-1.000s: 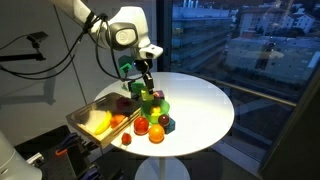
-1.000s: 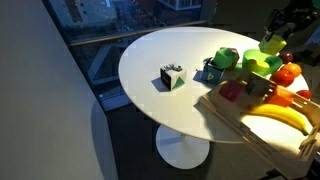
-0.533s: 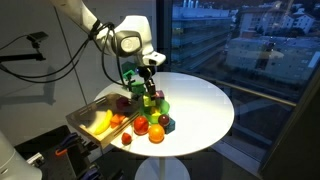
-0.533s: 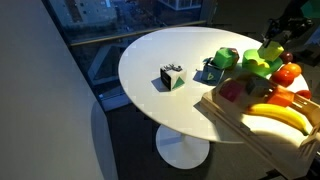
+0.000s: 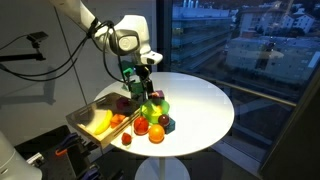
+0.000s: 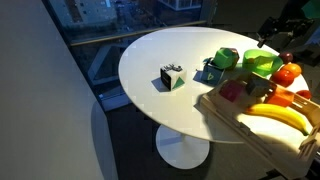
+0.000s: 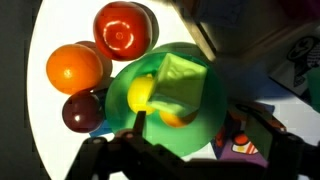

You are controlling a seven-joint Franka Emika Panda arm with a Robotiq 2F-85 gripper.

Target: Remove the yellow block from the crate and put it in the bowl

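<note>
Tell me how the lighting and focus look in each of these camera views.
Wrist view: soft all over, the round lime-green bowl blurred up close, the white round table blown out, the pincer a dark silhouette. In both exterior views the room is dim and the table brightly lit; in an exterior view the yellow banana in the shallow light-wood crate glares.

Directly beneath the black, matt-looking pincer (image 5: 146, 86), the small round lime-green plastic bowl (image 7: 150, 115) is smooth with a soft sheen, and so is the yellow-green plastic block (image 7: 183, 78) inside it. Just beside the pincer, the round red toy apple (image 7: 124, 28) is glossy enough to carry a bright highlight, while the orange ball (image 7: 75, 67) looks duller. Off to the pincer's side, the shallow crate of light wood (image 5: 88, 108) is bare and matt, on a smooth, satiny round white table (image 5: 205, 100).
</note>
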